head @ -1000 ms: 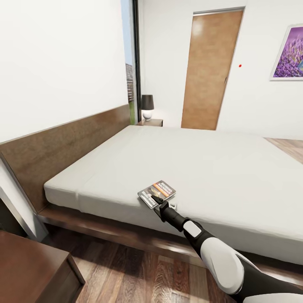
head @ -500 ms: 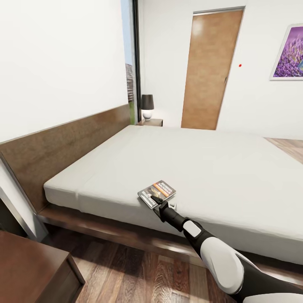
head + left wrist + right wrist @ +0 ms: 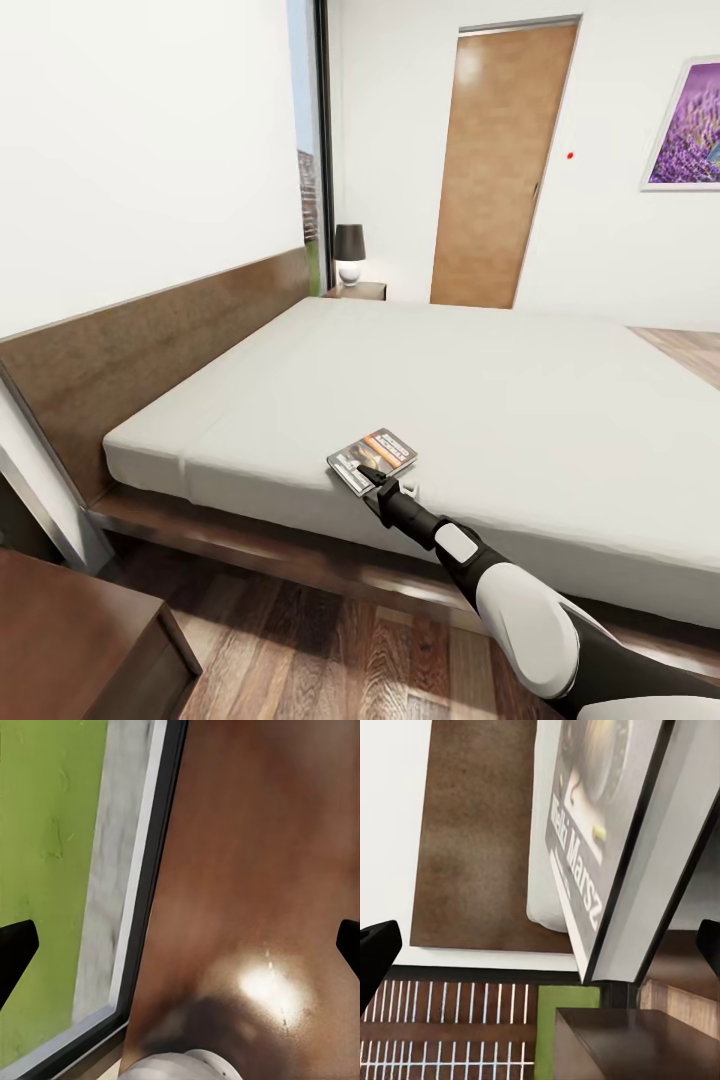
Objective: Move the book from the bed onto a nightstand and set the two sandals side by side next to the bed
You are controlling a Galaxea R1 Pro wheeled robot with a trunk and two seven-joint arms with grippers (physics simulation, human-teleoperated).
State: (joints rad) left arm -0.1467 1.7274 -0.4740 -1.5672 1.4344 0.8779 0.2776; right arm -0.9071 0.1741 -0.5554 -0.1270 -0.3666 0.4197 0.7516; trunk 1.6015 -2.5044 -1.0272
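The right gripper (image 3: pixel 372 476) is reaching onto the book (image 3: pixel 373 458) lying at the bed (image 3: pixel 520 420) edge; grip state unclear.

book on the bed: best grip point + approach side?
Take the book by its near edge, the one closest to the side of the bed where the robot stands. It is thin and lies flat near the mattress edge, so pinching across cover and back from that side looks easiest. The right gripper is already there, approaching low from the floor side.

the bed (image 3: pixel 480 390) (off-white mattress) carries the book (image 3: pixel 372 459).
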